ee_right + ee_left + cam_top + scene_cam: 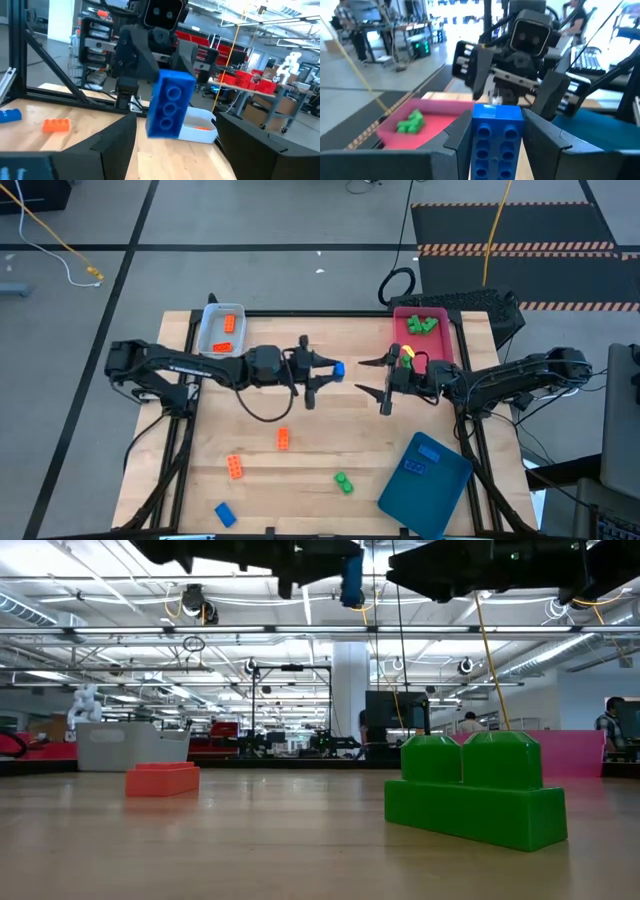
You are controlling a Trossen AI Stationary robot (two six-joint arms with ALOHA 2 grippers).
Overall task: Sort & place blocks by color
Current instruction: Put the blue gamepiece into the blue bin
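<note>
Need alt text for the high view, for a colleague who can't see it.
Above mid-table, the left gripper holds a blue block toward the open right gripper. Orange, green and blue blocks lie on the wooden table.

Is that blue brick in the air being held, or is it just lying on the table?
Held, off the table: the left gripper has its jaws shut on the blue brick, which the low view shows high above the tabletop.

The wooden bench [300,470] carries a pale-blue tray [207,340] far left, a pink tray [443,340] far right, and a dark-teal tray [425,490] near right. Two orange blocks [283,439], a green block [343,481] and a blue block [225,514] lie loose on it.
</note>
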